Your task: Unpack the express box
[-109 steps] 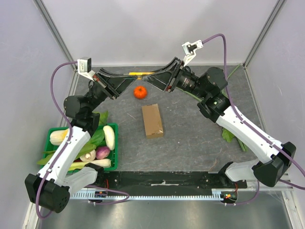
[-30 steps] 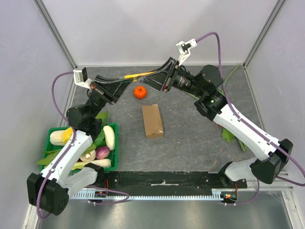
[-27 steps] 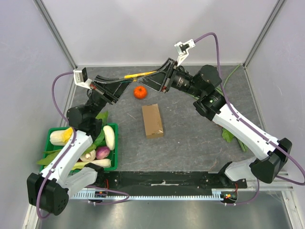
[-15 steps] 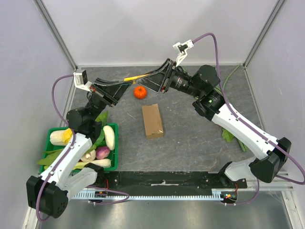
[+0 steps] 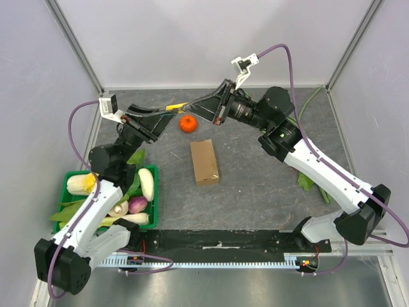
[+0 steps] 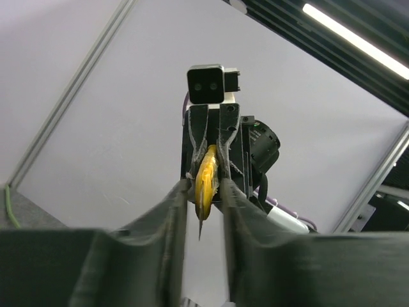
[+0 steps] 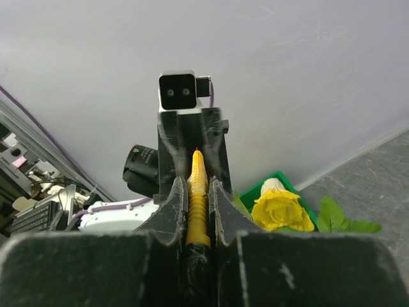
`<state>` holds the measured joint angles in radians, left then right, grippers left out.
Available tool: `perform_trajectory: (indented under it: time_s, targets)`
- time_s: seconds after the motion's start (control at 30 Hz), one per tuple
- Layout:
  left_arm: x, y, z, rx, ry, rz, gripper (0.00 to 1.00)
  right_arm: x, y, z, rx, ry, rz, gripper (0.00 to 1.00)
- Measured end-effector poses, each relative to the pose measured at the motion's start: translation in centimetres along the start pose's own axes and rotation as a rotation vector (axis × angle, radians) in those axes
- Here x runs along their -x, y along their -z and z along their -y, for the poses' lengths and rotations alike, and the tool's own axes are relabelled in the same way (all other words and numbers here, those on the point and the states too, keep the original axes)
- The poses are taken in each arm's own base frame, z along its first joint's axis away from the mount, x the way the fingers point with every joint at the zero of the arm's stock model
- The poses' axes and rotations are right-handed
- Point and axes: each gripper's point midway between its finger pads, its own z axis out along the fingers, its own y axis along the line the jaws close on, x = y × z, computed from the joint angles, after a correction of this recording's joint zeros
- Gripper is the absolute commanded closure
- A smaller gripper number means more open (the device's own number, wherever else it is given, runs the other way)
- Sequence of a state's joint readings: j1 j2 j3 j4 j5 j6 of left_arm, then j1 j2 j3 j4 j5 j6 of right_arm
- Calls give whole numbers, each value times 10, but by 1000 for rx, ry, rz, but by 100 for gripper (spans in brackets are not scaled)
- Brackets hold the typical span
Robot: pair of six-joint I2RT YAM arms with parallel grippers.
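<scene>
The express box [image 5: 204,162], a flat brown carton, lies shut in the middle of the table. Both grippers meet in the air at the back. My right gripper [image 5: 192,104] is shut on a yellow utility knife [image 5: 177,106], gripping its ribbed handle [image 7: 197,211] in the right wrist view [image 7: 198,192]. The knife's blade end [image 6: 206,176] points between the fingers of my left gripper [image 6: 203,192], which stand slightly apart on either side of it. In the top view the left gripper [image 5: 167,110] faces the right one.
A tangerine [image 5: 188,123] sits just behind the box. A green crate [image 5: 155,204] of vegetables stands at the left, by the left arm. Leafy greens [image 5: 310,182] lie at the right, under the right arm. The walls are close behind the grippers.
The right gripper has pushed a little left with the knife. Less yellow shows between the two grippers than a second ago. The box and tangerine have not moved.
</scene>
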<state>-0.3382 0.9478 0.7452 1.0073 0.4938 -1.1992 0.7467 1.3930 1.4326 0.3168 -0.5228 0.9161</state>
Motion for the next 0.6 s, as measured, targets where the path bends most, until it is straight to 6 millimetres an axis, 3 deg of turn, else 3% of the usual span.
perform_trajectory:
  time_s: [0.07,0.2,0.4,0.5,0.6]
  targets:
    - [-1,1,-5,28,-3,-8,22,-1,0,5,-25,7,-6,100]
    - [-9,6,-26,148,15,-38,9,-7,5,31,-158,35,-19,100]
    - [-19,30,-66,420,18,-82,6,-11,39,85,-477,122,-16,100]
    - [-34,49,-98,587,41,-136,9,-17,64,109,-621,169,-17,100]
    - [-63,75,-143,771,106,-236,14,-38,93,143,-774,195,-55,100]
